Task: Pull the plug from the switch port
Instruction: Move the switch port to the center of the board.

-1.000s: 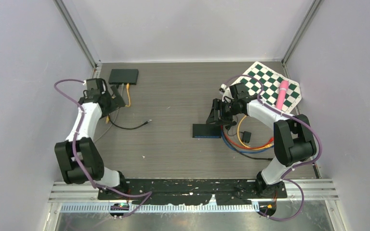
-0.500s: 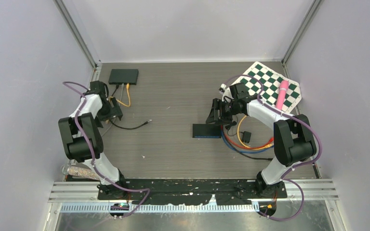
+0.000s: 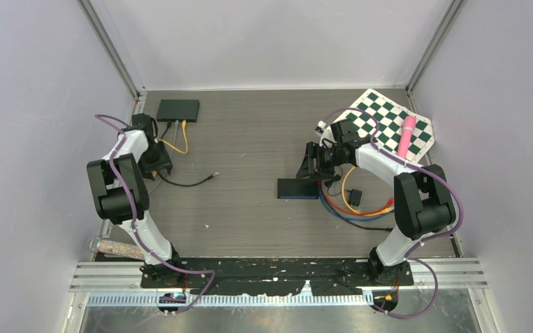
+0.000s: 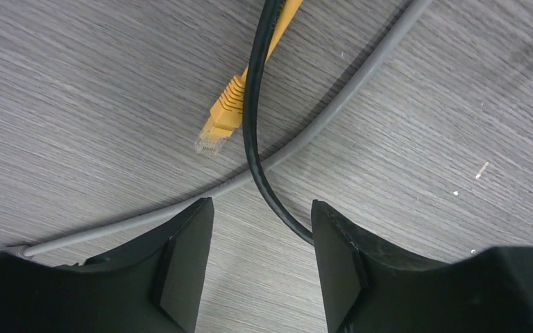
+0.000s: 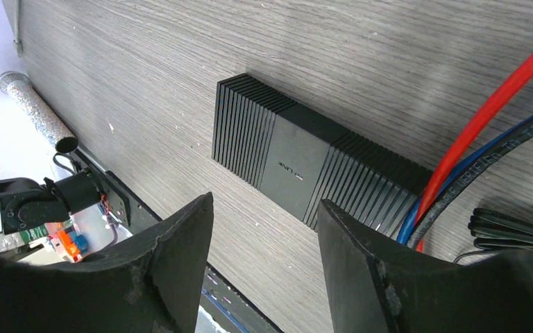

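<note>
A black network switch lies at the back left with a yellow cable and a dark cable plugged into its front. My left gripper hangs open and empty just in front of it. In the left wrist view the open gripper is above a loose yellow plug, a black cable and a grey cable. A second black switch lies mid-table; it also shows in the right wrist view with red and blue cables. My right gripper hovers open over it.
A green-and-white checkered mat with a pink tube lies at the back right. Red, blue, orange and black cables coil right of the middle switch. A black cable end lies loose. A glittery cylinder lies near the left base.
My left arm has folded back toward its base and the gripper has drawn slightly nearer and lower, away from the back switch. The right arm has not moved.
</note>
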Action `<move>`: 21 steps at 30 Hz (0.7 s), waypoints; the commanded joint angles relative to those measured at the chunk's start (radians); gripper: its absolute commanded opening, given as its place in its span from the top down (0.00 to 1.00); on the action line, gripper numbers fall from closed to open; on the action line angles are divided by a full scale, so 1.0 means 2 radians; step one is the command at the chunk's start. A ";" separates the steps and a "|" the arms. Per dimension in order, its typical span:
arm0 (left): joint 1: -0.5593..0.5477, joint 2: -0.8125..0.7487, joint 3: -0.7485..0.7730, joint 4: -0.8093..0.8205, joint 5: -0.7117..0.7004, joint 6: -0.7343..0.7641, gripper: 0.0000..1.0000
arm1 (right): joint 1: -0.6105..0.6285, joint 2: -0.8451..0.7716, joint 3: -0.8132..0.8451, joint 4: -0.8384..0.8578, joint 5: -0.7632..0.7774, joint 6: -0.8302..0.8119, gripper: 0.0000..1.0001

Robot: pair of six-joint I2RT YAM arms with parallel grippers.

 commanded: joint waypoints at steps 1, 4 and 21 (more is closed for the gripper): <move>-0.004 -0.003 0.006 -0.015 0.009 0.012 0.43 | -0.002 0.002 0.005 0.013 -0.013 0.004 0.37; -0.009 0.005 0.019 -0.034 -0.014 0.017 0.42 | -0.002 0.000 0.004 0.015 -0.014 0.005 0.37; -0.027 0.044 0.065 -0.100 -0.015 0.071 0.45 | -0.002 -0.007 -0.003 0.017 -0.015 0.004 0.37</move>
